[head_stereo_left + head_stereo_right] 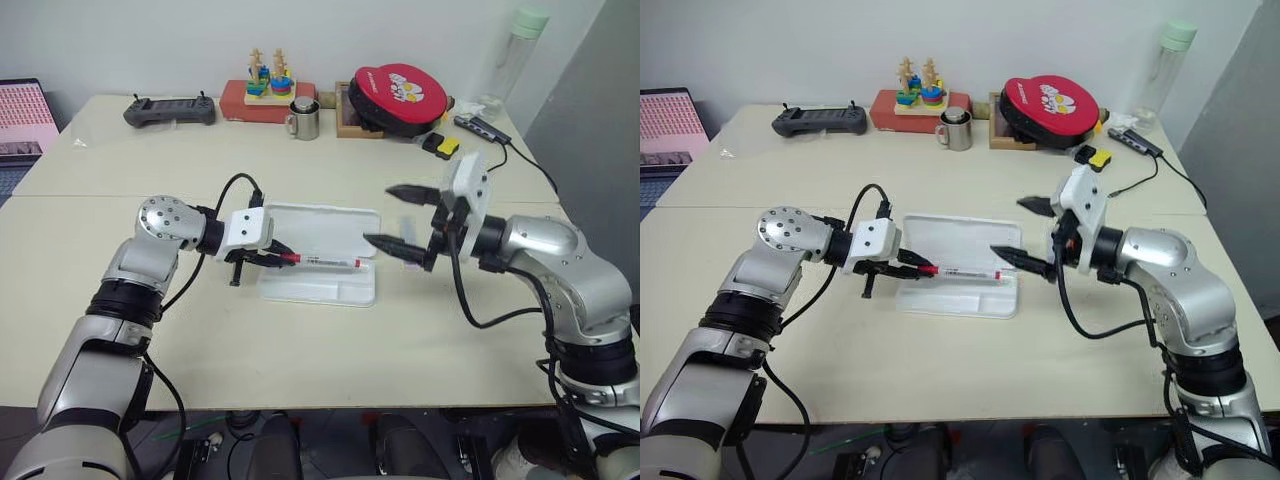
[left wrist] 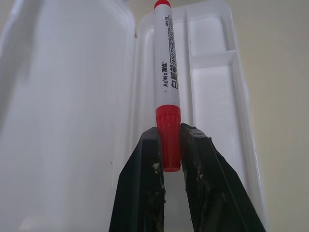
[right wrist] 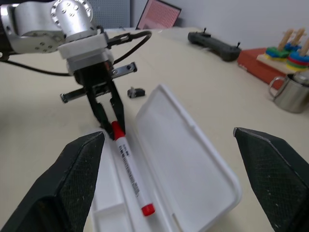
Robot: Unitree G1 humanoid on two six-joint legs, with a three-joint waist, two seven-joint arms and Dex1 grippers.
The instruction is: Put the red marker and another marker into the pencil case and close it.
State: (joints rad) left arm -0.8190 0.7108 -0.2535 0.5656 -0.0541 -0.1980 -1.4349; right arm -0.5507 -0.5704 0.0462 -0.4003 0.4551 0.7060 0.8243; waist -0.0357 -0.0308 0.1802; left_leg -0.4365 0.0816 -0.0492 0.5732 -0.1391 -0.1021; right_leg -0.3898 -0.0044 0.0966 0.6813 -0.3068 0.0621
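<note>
My left gripper [image 2: 170,145] pinches the red marker [image 2: 166,87] over the pencil case [image 1: 330,285]'s smooth white tray; right gripper [image 1: 400,217] spread wide

Red-capped white marker [image 2: 166,92], white case [image 1: 325,287]

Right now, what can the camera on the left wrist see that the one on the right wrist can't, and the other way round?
Left wrist view alone: the printed lettering along the red marker, read close up.

Right wrist view alone: the left gripper seen from outside, a small dark cylinder, a steel mug, a black controller, and the right gripper, jaws wide open.

Both: the marker's red cap pinched in the left jaws, over the open pencil case.
</note>
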